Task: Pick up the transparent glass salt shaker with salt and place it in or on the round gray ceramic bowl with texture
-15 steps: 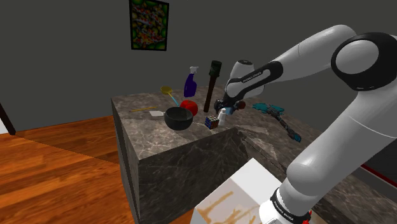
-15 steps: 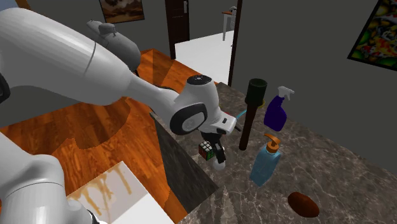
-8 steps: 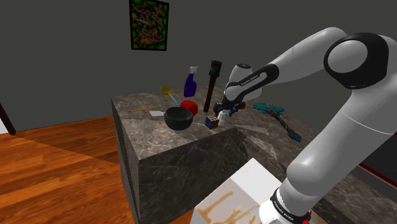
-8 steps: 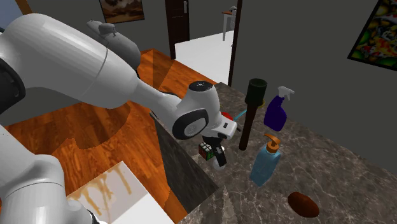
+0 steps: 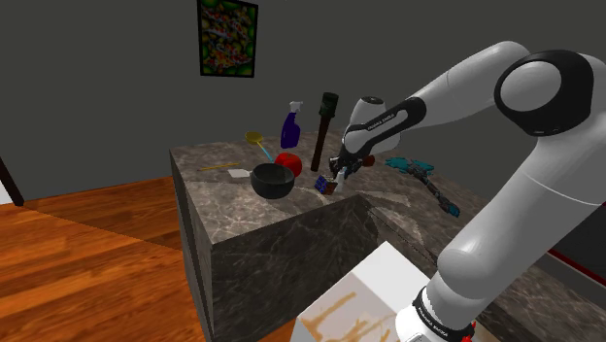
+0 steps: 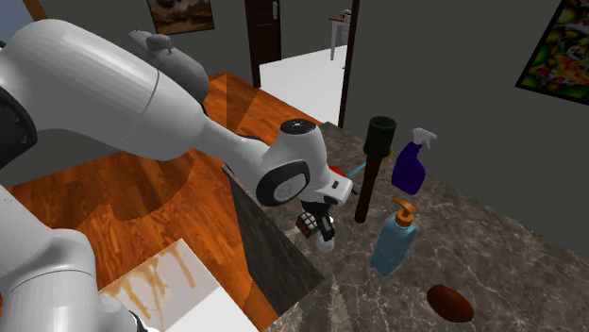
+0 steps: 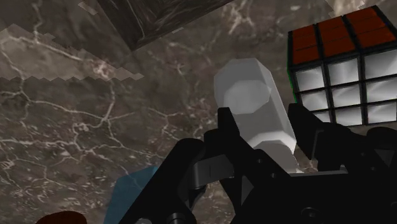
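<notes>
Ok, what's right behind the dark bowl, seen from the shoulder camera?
A red object, its lower part hidden by the rim of the bowl. Farther back stands a purple spray bottle.

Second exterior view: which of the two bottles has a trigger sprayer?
The purple bottle by the dark post; the light blue bottle carries an orange pump instead.

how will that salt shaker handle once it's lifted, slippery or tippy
The salt shaker looks rigid with smooth faceted sides, so it may slip between the fingers if gripped lightly. Tall and narrow, it would probably tip easily when set down.
</notes>
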Controlling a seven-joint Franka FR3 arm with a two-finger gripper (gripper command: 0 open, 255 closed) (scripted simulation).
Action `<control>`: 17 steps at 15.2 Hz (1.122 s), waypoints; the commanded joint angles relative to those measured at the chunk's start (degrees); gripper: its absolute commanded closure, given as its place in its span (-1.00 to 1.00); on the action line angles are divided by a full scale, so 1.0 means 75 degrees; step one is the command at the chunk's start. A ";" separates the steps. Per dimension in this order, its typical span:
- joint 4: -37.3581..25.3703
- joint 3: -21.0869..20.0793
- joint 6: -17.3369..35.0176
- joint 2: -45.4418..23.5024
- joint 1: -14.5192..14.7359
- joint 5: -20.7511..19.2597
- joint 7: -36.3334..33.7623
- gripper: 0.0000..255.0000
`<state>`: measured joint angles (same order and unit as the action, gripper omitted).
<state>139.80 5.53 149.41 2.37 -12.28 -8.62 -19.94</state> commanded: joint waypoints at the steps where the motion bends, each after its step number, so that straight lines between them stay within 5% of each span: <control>1: 0.0028 -0.0007 -0.0006 -0.0039 0.0006 0.0002 0.0002 1.00; 6: 0.0031 -0.0004 -0.0027 -0.0014 0.0005 0.0003 0.0008 1.00; 17: -0.0407 -0.0028 -0.1224 0.0747 0.0037 0.0106 0.0145 1.00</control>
<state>137.17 5.36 140.96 7.70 -12.04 -7.90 -18.89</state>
